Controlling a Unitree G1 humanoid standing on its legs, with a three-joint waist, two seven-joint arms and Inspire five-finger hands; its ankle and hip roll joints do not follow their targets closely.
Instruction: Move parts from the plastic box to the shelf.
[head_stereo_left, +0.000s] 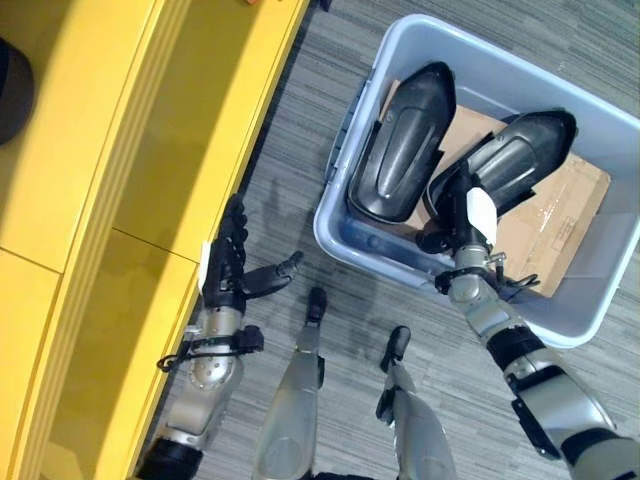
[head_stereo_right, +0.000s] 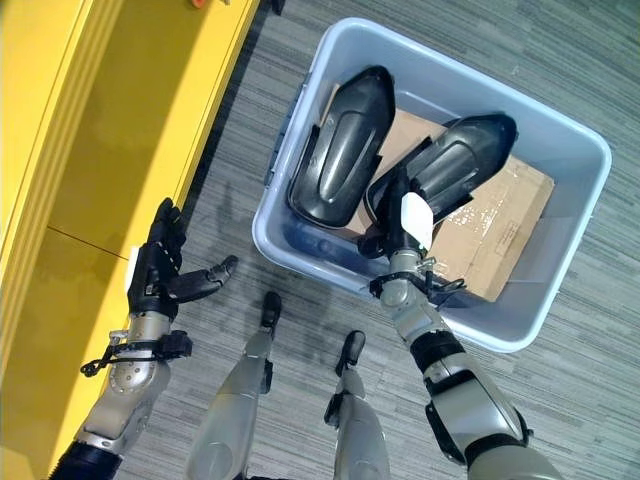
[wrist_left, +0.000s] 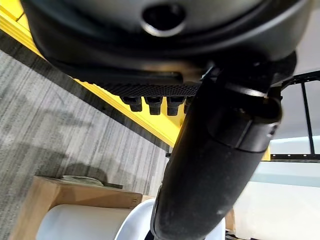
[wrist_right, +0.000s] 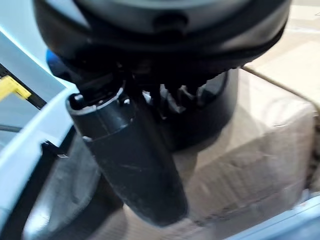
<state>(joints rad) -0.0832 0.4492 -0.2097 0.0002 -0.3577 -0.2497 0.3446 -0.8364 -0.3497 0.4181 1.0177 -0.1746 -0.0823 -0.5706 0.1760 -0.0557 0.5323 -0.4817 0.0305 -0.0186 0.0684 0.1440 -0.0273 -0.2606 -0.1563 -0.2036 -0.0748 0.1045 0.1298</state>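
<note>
Grey carpet floor (head_stereo_left: 300, 130); yellow shelf (head_stereo_left: 120, 180) along robot's left; pale blue plastic box (head_stereo_right: 560, 140) ahead-right, w/ cardboard (head_stereo_right: 500, 230) lining bottom; two dark moulded parts in box, left part (head_stereo_right: 340, 150) beside right part (head_stereo_right: 460, 160). R hand (head_stereo_right: 395, 225) inside box at near end of right part, fingers hidden, grip can't tell. L hand (head_stereo_left: 232, 265) over floor beside shelf edge, fingers straight, thumb out, holding nothing.
</note>
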